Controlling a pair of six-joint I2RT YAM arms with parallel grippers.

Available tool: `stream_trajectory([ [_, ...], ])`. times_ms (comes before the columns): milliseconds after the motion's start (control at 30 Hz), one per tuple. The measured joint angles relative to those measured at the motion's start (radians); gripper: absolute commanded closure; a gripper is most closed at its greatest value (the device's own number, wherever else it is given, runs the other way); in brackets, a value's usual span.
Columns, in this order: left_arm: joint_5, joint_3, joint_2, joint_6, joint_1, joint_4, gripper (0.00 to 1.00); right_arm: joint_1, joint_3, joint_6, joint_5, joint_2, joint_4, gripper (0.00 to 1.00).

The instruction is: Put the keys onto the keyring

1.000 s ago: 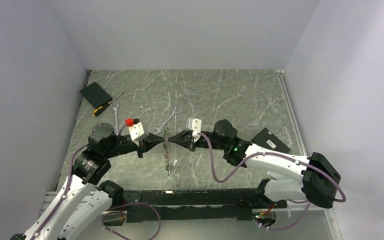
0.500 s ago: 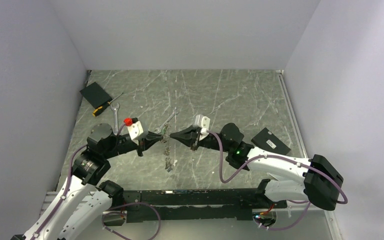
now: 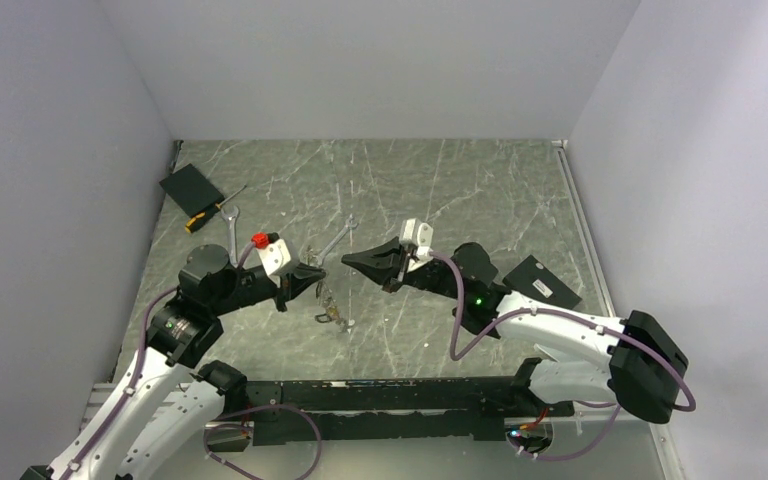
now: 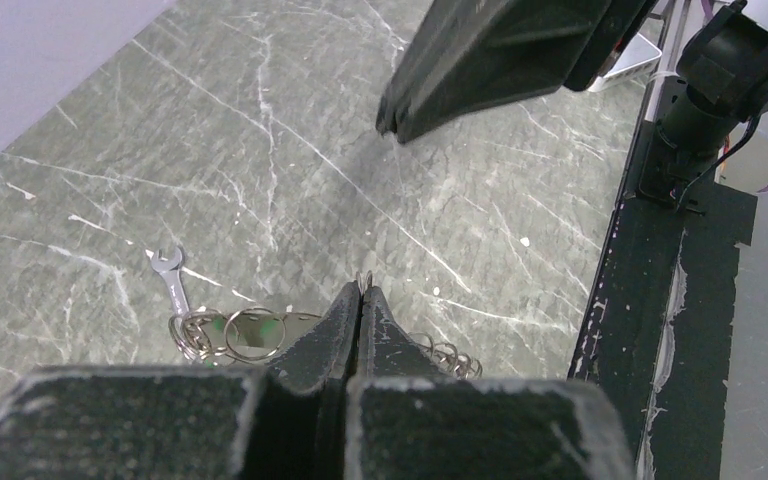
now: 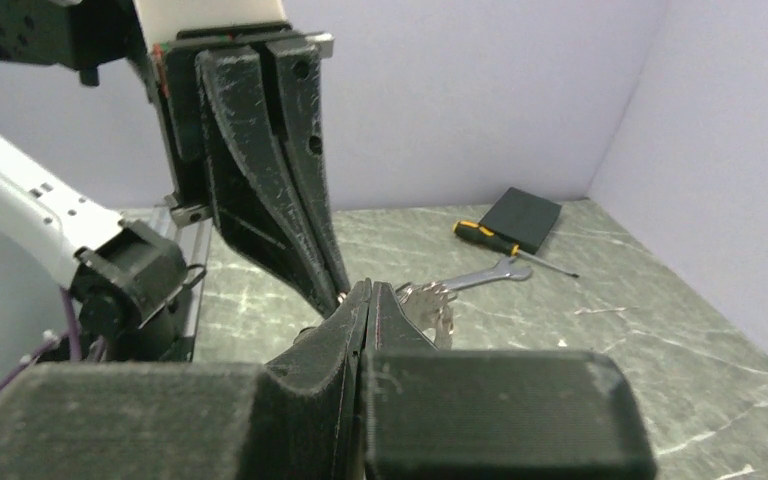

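Near the middle of the overhead view, the left pincer [image 3: 318, 273] is clamped shut on the one keyring [image 3: 328, 298], which dangles below its tip over the worktop [image 3: 460, 190]. The keys [image 3: 332, 317] bunch at its lower end (too small to count). Just right, apart, the right pincer [image 3: 347, 260] is pressed closed, holding nothing visible. Two spanners [image 3: 232, 235] lie higher up.

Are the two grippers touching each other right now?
Apart. The left wrist view shows a stretch of bare table between the left gripper, its fingers shut, and the tip of the right gripper farther off.
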Motion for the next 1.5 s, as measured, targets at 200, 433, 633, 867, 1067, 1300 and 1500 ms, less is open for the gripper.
stream_trajectory([
  [200, 0.007, 0.0, -0.001, 0.0, 0.0, 0.0, 1.0, -0.001, 0.051, -0.062, -0.092, 0.022, -0.149, 0.58],
  [433, 0.047, 0.0, -0.001, 0.001, 0.0, -0.002, 1.0, -0.054, 0.079, -0.2, -0.159, 0.011, -0.338, 0.52],
  [633, 0.094, 0.0, 0.008, 0.001, 0.0, -0.002, 1.0, -0.084, 0.136, -0.282, -0.252, 0.021, -0.479, 0.52],
  [867, 0.119, 0.0, 0.028, 0.001, 0.0, -0.002, 1.0, -0.082, 0.189, -0.292, -0.379, 0.063, -0.518, 0.52],
  [1067, 0.138, 0.0, 0.034, 0.0, 0.0, -0.001, 1.0, -0.077, 0.211, -0.298, -0.432, 0.109, -0.539, 0.55],
  [1300, 0.153, 0.0, 0.038, 0.0, 0.0, -0.001, 1.0, -0.067, 0.248, -0.309, -0.461, 0.161, -0.579, 0.61],
  [1500, 0.159, 0.0, 0.038, 0.0, 0.0, -0.001, 1.0, -0.06, 0.262, -0.315, -0.464, 0.179, -0.581, 0.8],
])
